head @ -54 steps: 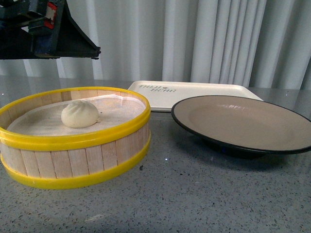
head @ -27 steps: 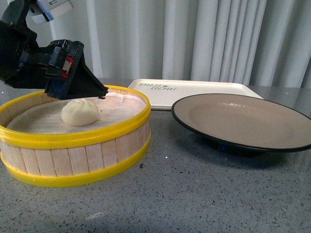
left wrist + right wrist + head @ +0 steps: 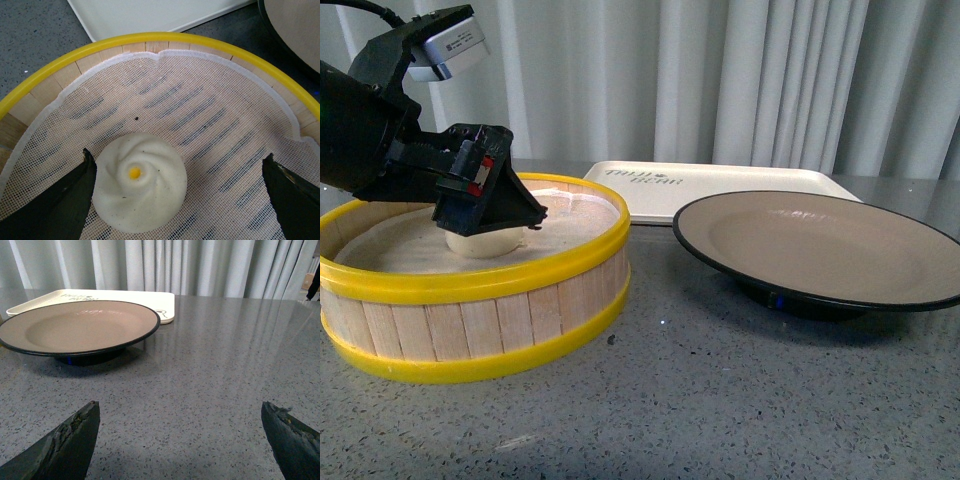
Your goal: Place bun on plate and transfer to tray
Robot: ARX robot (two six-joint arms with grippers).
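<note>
From the front, the left gripper covers most of the bun; only its lower edge shows. The plate hides the near right corner of the tray and runs off the picture's right side. The tray's lettering is too small to read. Of the right gripper only two fingertips show.

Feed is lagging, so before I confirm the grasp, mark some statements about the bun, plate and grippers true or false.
1. The bun sits in the steamer basket. True.
2. The left gripper is shut on the bun. False: it is open, straddling it.
3. The plate is empty. True.
4. The plate stands on the tray. False: on the table, in front of the tray.
5. The right gripper is open. True.
</note>
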